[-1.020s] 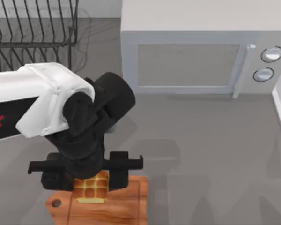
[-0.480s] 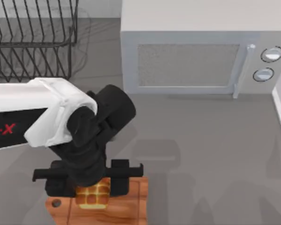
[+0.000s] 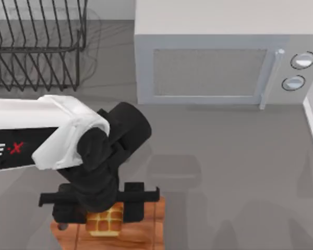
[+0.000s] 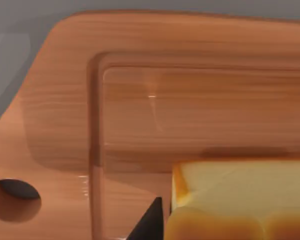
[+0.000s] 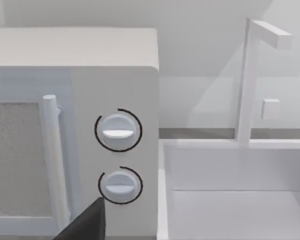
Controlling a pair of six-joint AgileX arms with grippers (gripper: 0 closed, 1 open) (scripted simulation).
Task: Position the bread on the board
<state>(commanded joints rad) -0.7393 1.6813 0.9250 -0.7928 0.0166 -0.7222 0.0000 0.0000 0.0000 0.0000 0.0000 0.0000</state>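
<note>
At the worktop's lower left, the left gripper (image 3: 105,208) is clamped on the bread (image 3: 105,223), holding it over the board (image 3: 151,229) for set-down. The left wrist view shows the loaf inside the groove, though contact is unclear. The right arm sits parked facing the microwave (image 5: 90,150); I cannot tell its gripper's state.

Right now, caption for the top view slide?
Left gripper holds the bread over the cutting board by the microwave.

The rectangular reddish-brown wooden board (image 4: 155,105) looks smooth and glossy with visible grain, and the small golden-brown bread loaf (image 4: 240,200) has a shiny crust.
</note>
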